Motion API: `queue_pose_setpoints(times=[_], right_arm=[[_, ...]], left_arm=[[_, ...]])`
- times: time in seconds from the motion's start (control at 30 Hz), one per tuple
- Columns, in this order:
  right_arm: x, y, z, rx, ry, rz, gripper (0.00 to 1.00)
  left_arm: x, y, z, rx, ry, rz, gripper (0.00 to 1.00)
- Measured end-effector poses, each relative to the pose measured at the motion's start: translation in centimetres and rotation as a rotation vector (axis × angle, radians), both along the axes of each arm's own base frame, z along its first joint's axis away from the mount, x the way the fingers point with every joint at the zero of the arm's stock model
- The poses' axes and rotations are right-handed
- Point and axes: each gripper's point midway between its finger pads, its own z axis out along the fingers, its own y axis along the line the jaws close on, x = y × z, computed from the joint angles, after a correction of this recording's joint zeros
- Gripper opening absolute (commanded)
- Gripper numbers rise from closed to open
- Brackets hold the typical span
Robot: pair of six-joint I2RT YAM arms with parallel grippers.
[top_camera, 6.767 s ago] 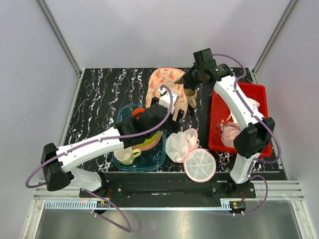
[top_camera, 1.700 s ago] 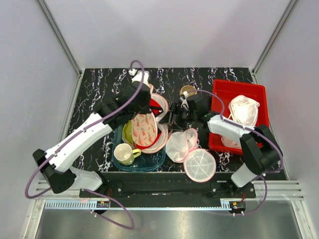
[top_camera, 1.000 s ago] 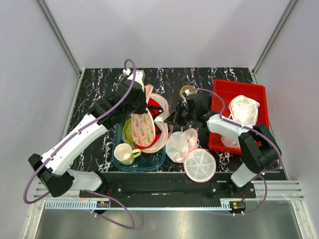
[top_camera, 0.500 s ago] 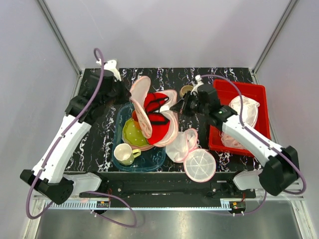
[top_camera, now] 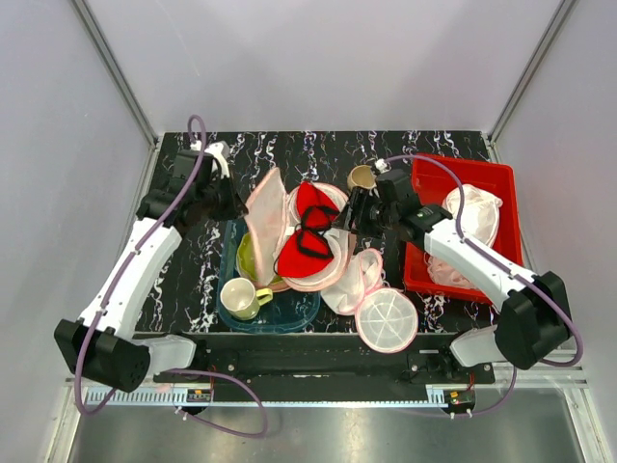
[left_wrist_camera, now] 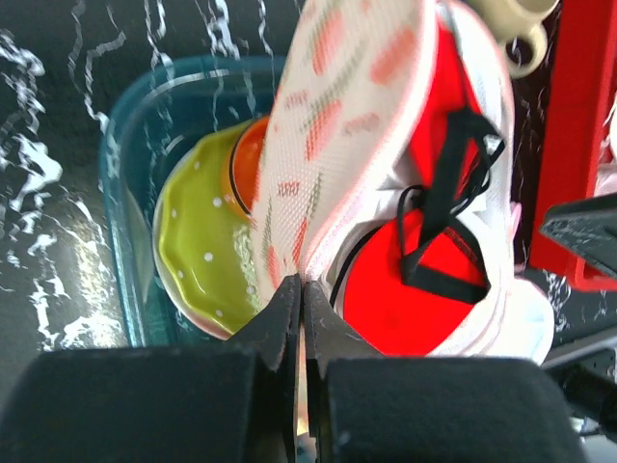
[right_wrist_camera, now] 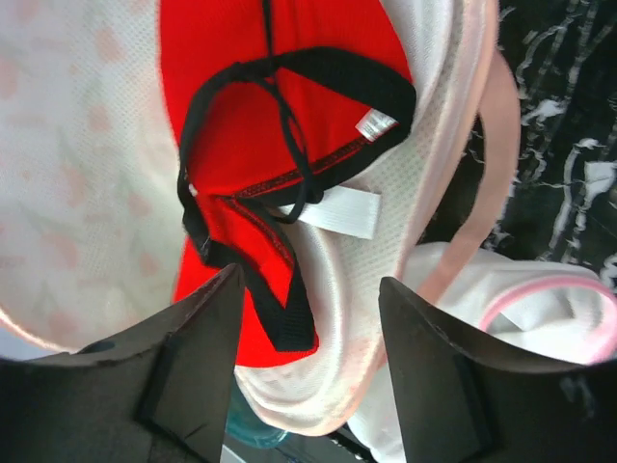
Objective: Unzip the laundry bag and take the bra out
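Progress: unzip looks done. The bag (top_camera: 262, 207) is open, its printed top flap lifted clear and standing up on its left side, mesh lining exposed. The bra (top_camera: 308, 231), red with black straps, lies in the open bag on the lower half and is not out yet. Pulling it out is what's left.

Location: the bag sits mid-tabletop, draped over the dishes in the teal tray (top_camera: 289, 313). The white mesh pouch (top_camera: 362, 280) is just near-right of it, and the red bin (top_camera: 501, 183) is further right.

Left fingers (left_wrist_camera: 275, 323): together, clamped on the pink edging of the bag's flap, holding it up and to the left. The flap rises straight out of the pinch in the wrist view, with the green bowl (left_wrist_camera: 198, 251) showing to its left underneath.

Right fingers (right_wrist_camera: 193, 338): wide apart, holding nothing. They hang over the bag's right side, aimed at the bra; the cup, straps and white label sit framed between them. I can't tell whether either tip touches the bag rim, since the top view is too coarse there.

Judgement: the right arm is lined up for the grab. It needs to drop onto the cup or a strap and close without catching the mesh lining.
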Motion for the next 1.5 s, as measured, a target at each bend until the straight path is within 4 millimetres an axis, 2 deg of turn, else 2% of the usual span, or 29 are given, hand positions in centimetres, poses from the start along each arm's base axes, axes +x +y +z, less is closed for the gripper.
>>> queue_pose_setpoints(times=[0.07, 0.13, 0.23, 0.3, 0.33, 0.43, 0.53, 0.6, 0.77, 0.87, 0.97, 1.0, 1.03, 1.1, 1.2, 1.3, 1.4, 1.5], right_arm=[[-0.2, -0.7, -1.0, -0.045, 0.026, -0.014, 0.71], [-0.1, -1.2, -1.1, -0.078, 0.022, -0.032, 0.72], [0.6, -1.4, 0.3, -0.095, -0.014, -0.045, 0.72], [1.2, -0.8, 1.6, -0.086, -0.045, -0.04, 0.75], [1.6, -0.2, 2.2, -0.081, -0.058, -0.031, 0.83], [2.5, 2.2, 2.8, -0.082, -0.073, 0.015, 1.0], [3.0, 5.1, 1.9, -0.113, -0.06, 0.079, 1.0], [3.2, 6.4, 0.7, -0.134, -0.037, 0.105, 1.0], [3.4, 7.2, -3.0, -0.208, 0.038, 0.126, 1.0], [3.9, 7.2, -4.2, -0.26, 0.05, 0.121, 0.86], [4.1, 7.2, -4.5, -0.299, 0.035, 0.123, 0.51], [4.0, 7.1, -4.6, -0.308, 0.031, 0.125, 0.29], [4.0, 7.1, -4.6, -0.315, 0.026, 0.126, 0.18], [4.1, 7.0, -4.6, -0.33, 0.013, 0.126, 0.0], [4.3, 6.5, -4.2, -0.343, 0.002, 0.105, 0.0], [4.2, 5.9, -2.4, -0.337, -0.03, 0.084, 0.0], [3.9, 5.1, 0.9, -0.312, -0.095, 0.06, 0.0], [3.6, 3.6, 5.6, -0.278, -0.195, 0.013, 0.0]], left_arm=[[-0.5, -0.4, -2.0, -0.007, 0.06, -0.025, 0.0], [-0.6, -0.7, -2.9, -0.014, 0.089, -0.037, 0.0], [-0.4, -1.2, -2.7, -0.034, 0.078, -0.054, 0.0], [-0.1, -1.4, -2.4, -0.044, 0.064, -0.06, 0.0], [0.0, -1.5, -2.4, -0.048, 0.059, -0.064, 0.0], [0.0, -1.7, -2.2, -0.058, 0.054, -0.07, 0.0], [0.0, -1.8, -2.1, -0.063, 0.052, -0.074, 0.0], [0.0, -1.9, -2.1, -0.066, 0.051, -0.077, 0.0], [0.0, -2.1, -2.0, -0.074, 0.049, -0.085, 0.0], [0.0, -2.3, -1.8, -0.085, 0.05, -0.092, 0.0], [0.0, -2.5, -1.7, -0.096, 0.048, -0.098, 0.0], [-0.1, -2.5, -1.7, -0.099, 0.048, -0.098, 0.0], [-0.1, -2.5, -1.7, -0.1, 0.049, -0.098, 0.0], [-0.1, -2.6, -1.6, -0.101, 0.047, -0.099, 0.0], [0.0, -2.6, -1.4, -0.103, 0.04, -0.1, 0.0], [-0.1, -2.6, -1.3, -0.105, 0.034, -0.101, 0.0], [-0.2, -2.5, -1.1, -0.106, 0.029, -0.101, 0.0], [-0.2, -2.5, -1.1, -0.106, 0.028, -0.101, 0.0]])
